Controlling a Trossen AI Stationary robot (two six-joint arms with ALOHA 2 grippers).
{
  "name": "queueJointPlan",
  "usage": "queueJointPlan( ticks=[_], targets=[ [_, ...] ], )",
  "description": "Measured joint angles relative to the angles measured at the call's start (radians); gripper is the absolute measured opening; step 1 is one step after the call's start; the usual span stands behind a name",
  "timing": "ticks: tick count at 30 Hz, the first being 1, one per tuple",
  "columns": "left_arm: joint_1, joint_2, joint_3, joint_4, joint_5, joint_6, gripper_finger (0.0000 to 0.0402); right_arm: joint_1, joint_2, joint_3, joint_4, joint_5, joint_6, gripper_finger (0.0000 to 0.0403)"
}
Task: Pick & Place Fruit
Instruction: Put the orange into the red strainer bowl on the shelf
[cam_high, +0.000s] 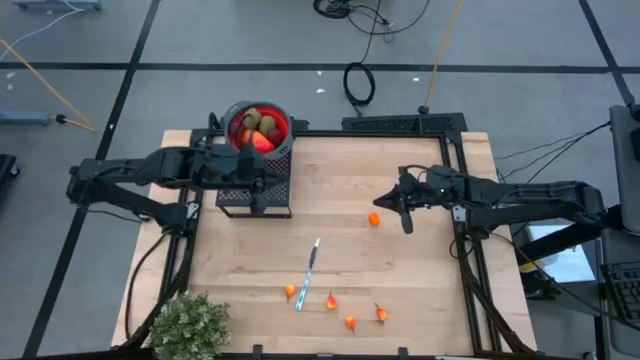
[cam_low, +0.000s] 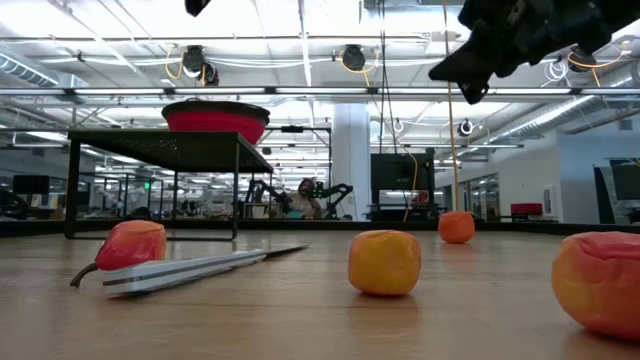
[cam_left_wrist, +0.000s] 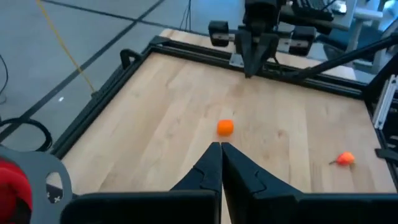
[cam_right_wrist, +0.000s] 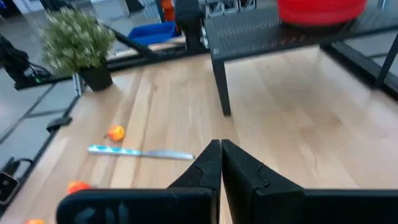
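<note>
Open workshop hall behind, wooden counter (cam_high: 400, 270) below, red bowl (cam_high: 259, 127) of fruit just beside clenched, empty left gripper (cam_high: 262, 184), likely after unloading; orange ball (cam_high: 374, 218) just beside clenched, empty right gripper (cam_high: 406, 222), awaiting pickup.

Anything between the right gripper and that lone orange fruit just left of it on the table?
Nothing visible. The right gripper, shut, hangs above the bare wood beside the orange fruit. The knife and the black stand lie well away from that gap.
</note>
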Motion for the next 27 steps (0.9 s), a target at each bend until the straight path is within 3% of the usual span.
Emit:
queueJointPlan(
  ticks=[4, 15, 21, 27],
  targets=[
    [-0.002, -0.09, -0.137, 0.112, 0.0, 0.0, 0.0015, 0.001, 0.043, 0.008, -0.02, 0.001, 0.0, 0.0004],
    [-0.004, -0.33, -0.442, 0.284, 0.002, -0.015, 0.0012, 0.003, 0.166, 0.168, -0.291, 0.01, -0.003, 0.0004],
    [-0.004, -0.461, -0.542, 0.323, 0.003, -0.004, 0.0011, 0.039, 0.242, 0.295, -0.485, 0.084, -0.014, 0.0004],
    [-0.004, -0.57, -0.622, 0.357, 0.019, 0.031, 0.0007, 0.062, 0.331, 0.416, -0.619, 0.09, -0.002, 0.0004]
  ],
)
